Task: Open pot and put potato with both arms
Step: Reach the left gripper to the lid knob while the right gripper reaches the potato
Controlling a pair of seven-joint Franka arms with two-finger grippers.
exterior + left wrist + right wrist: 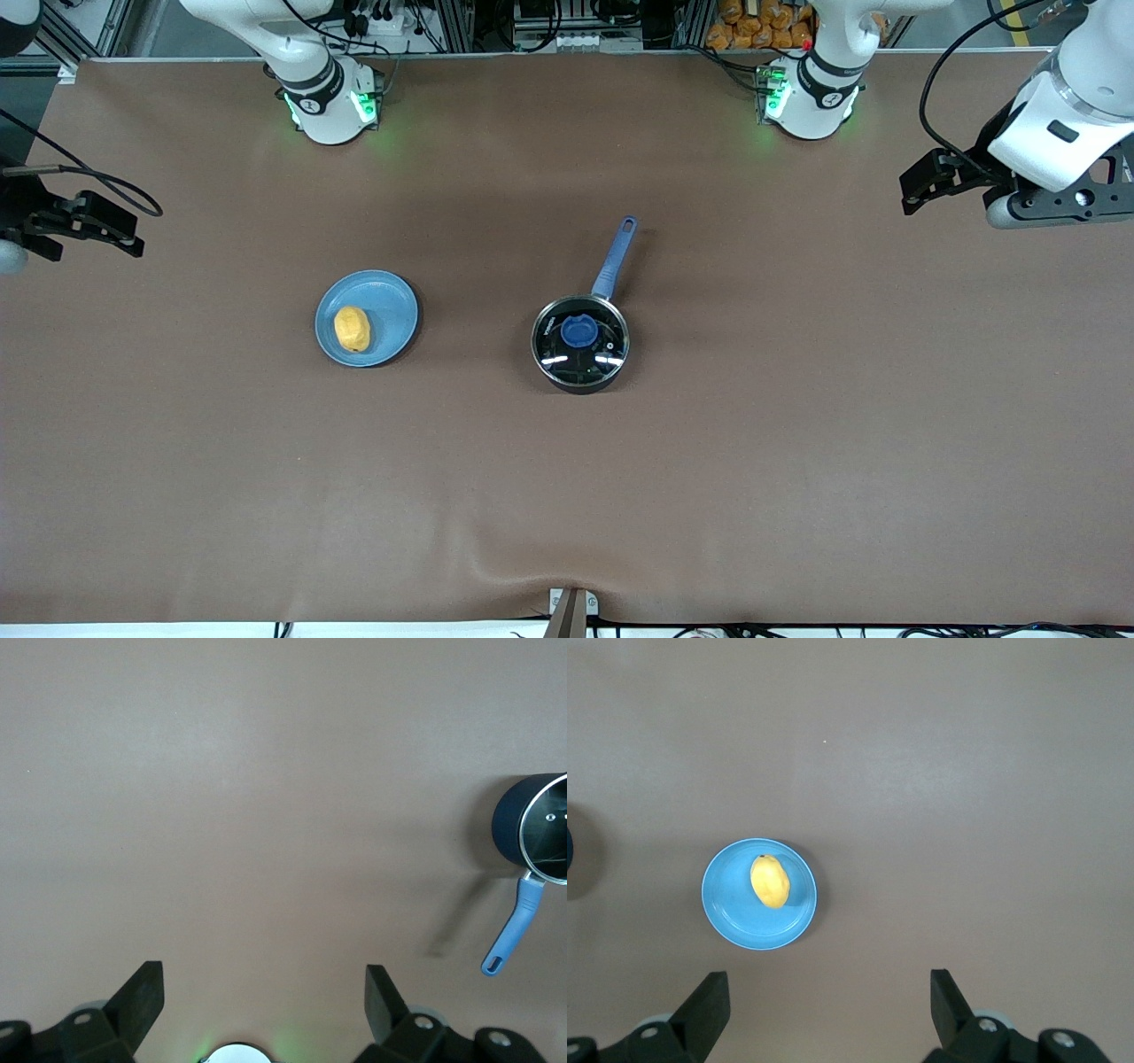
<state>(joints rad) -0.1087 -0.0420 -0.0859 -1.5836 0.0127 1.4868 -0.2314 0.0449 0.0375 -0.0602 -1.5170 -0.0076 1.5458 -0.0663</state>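
My left gripper and right gripper gape wide, holding nothing. Pot center frame, lid on; potato on plate, mid-left.

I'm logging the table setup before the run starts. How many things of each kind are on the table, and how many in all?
Pots with lid on: 1, the pot
Potatoes: 1, the potato, lying on the plate
Plates: 1, the plate
Total: 3
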